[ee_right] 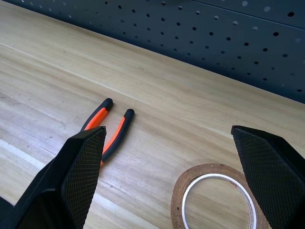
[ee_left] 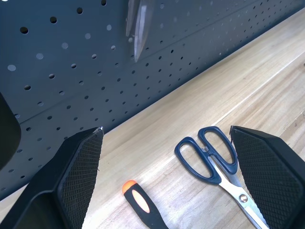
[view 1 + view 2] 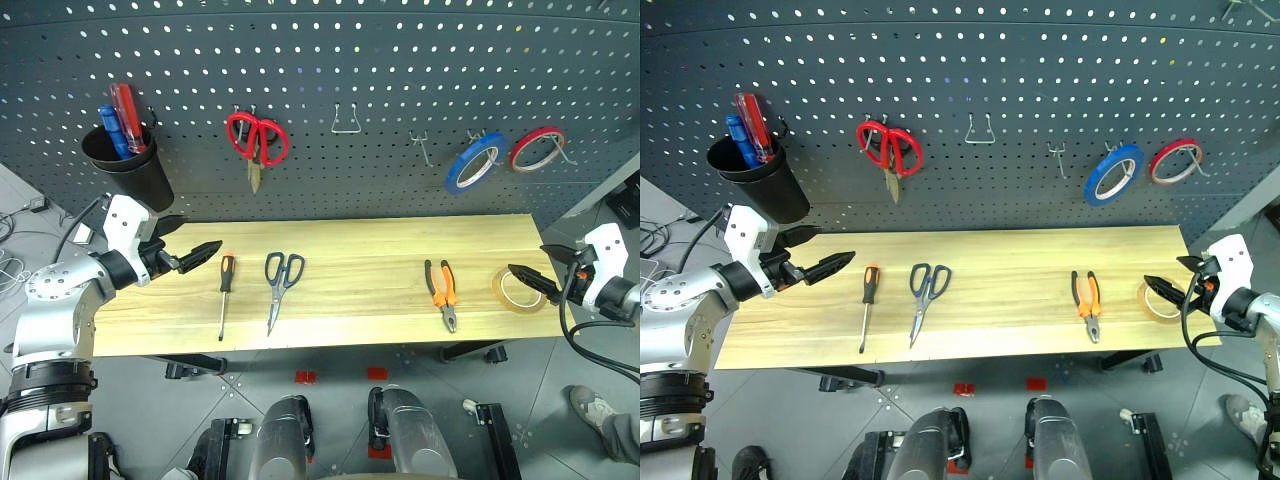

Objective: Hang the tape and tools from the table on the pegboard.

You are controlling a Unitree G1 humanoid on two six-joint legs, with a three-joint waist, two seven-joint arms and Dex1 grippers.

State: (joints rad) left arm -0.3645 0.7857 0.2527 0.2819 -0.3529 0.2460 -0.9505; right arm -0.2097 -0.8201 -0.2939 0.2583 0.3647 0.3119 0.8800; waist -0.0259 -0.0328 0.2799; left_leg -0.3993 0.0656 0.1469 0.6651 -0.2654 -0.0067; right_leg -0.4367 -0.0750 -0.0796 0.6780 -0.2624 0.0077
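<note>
The tape point(image 3: 518, 290) lies flat at the right end of the surface point(image 3: 370, 250), with the pliers point(image 3: 443, 292) to its left. Further left lie the scissors point(image 3: 281, 285) and, beside them, the screwdriver point(image 3: 225, 291). None hangs on the pegboard point(image 3: 400, 80) behind. The right hand point(image 3: 535, 268) hovers open just beside the tape, holding nothing. The left hand point(image 3: 192, 250) hovers open near the screwdriver's handle, also holding nothing.
</note>
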